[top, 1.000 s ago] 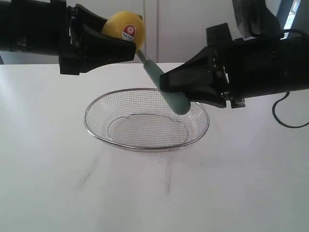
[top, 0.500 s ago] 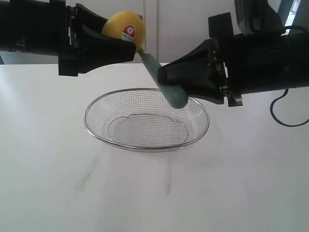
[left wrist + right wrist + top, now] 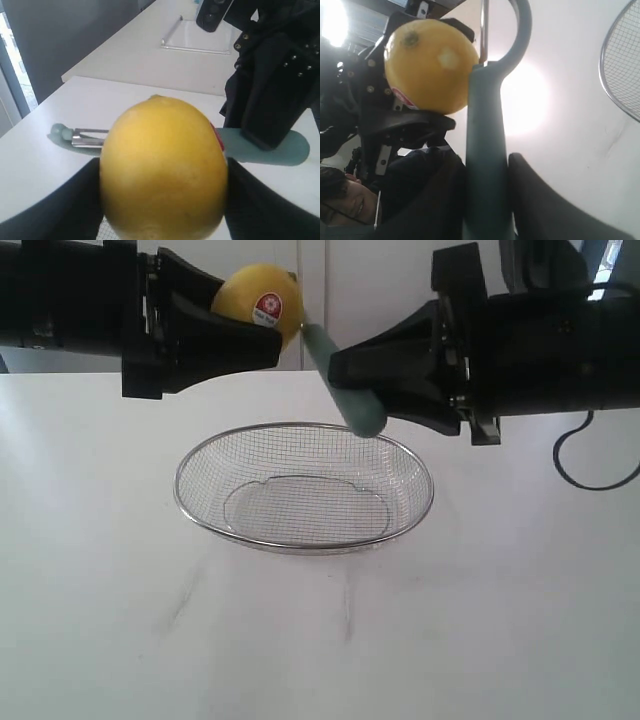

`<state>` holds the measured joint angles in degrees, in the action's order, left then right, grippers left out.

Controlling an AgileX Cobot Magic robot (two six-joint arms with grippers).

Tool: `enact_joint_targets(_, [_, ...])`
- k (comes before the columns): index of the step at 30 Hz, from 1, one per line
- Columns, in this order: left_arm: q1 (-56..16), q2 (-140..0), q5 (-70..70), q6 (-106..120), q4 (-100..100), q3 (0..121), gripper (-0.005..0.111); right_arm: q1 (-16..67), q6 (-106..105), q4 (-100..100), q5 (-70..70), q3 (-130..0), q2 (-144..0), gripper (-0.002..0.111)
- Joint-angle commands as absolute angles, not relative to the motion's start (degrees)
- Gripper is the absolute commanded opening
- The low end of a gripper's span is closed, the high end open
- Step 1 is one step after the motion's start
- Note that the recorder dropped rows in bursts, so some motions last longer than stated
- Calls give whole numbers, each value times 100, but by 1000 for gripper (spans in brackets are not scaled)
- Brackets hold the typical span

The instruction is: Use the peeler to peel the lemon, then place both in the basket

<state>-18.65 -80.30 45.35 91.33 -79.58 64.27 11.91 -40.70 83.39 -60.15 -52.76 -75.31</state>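
Note:
My left gripper [image 3: 262, 332] is shut on the yellow lemon [image 3: 258, 300], held high above the table with its red-and-white sticker facing out. In the left wrist view the lemon [image 3: 164, 167] fills the space between the dark fingers [image 3: 65, 205]. My right gripper [image 3: 345, 380] is shut on the teal handle of the peeler [image 3: 345, 390]. The blade end of the peeler [image 3: 485, 135] rests against the side of the lemon [image 3: 431, 67]. The wire mesh basket [image 3: 200, 455] sits on the table directly under both.
The white table [image 3: 320, 640] stretches around the basket. A corner of the basket rim [image 3: 607, 70] shows in the right wrist view. A person's face [image 3: 340, 205] shows low behind the arms in that view.
The right gripper has risen and shifted slightly left, carrying the peeler up along the lemon's side. The left gripper and lemon have stayed in place.

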Motion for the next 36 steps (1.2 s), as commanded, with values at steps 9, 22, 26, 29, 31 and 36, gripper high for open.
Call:
enact_joint_targets(9, [-1844,-8003,4613,9149,-8124,6472,0,1150,-4778,8756,-5882,-5257,-7487,0])
enact_joint_targets(22, [-1844,-8003,4613,9149,-8124,6472,0,1150,-4441,8052,-5161,-5257,-7551,0])
enact_joint_targets(26, [-1844,-8003,4605,9149,-8124,6472,0,1150,-4418,8017,-5433,-5257,-7688,0])
enact_joint_targets(29, [-1844,-8003,4597,9149,-8124,6472,0,1150,-4418,8017,-5643,-5257,-7793,0])
enact_joint_targets(31, [-1844,-8003,4591,9149,-8124,6472,0,1150,-4418,8017,-5669,-5257,-7838,0])
enact_joint_targets(36, [-1844,-8003,4340,9149,-8167,6472,0,1150,-4418,7984,-6146,-5257,-7838,0])
